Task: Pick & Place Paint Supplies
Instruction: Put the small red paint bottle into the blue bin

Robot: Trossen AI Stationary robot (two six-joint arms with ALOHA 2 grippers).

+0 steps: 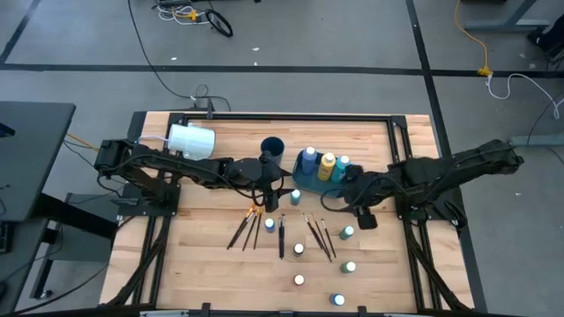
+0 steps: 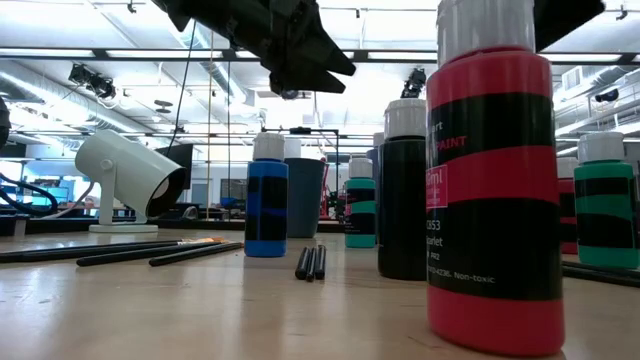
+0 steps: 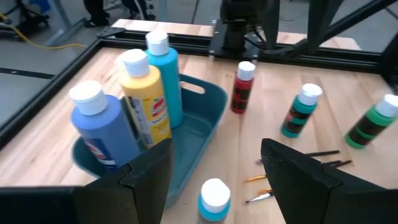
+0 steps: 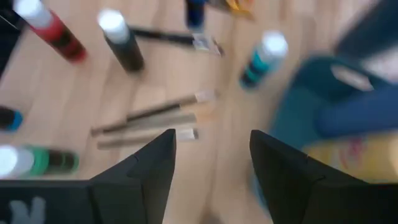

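A blue tray [image 1: 310, 173] holds three tall bottles: blue [image 3: 102, 127], yellow [image 3: 144, 99] and teal [image 3: 165, 74]. Small white-capped paint bottles [image 1: 300, 249] stand scattered over the near half of the table, with thin brushes [image 1: 322, 233] lying flat among them. My left gripper [image 3: 214, 174] hangs open just left of the tray, above a small teal bottle [image 3: 214, 199] and clear of it. My right gripper [image 4: 211, 155] is open too, tipped down over the brushes [image 4: 149, 118] beside the tray's right end [image 1: 345, 195], and holds nothing.
A large white cylinder [image 1: 189, 139] stands at the far left. A dark cup [image 1: 271, 147] is left of the tray. More brushes [image 1: 247, 229] lie near the table's middle. Red [image 2: 495, 190], black [image 2: 405, 190] and blue [image 2: 266, 195] bottles stand upright near the front.
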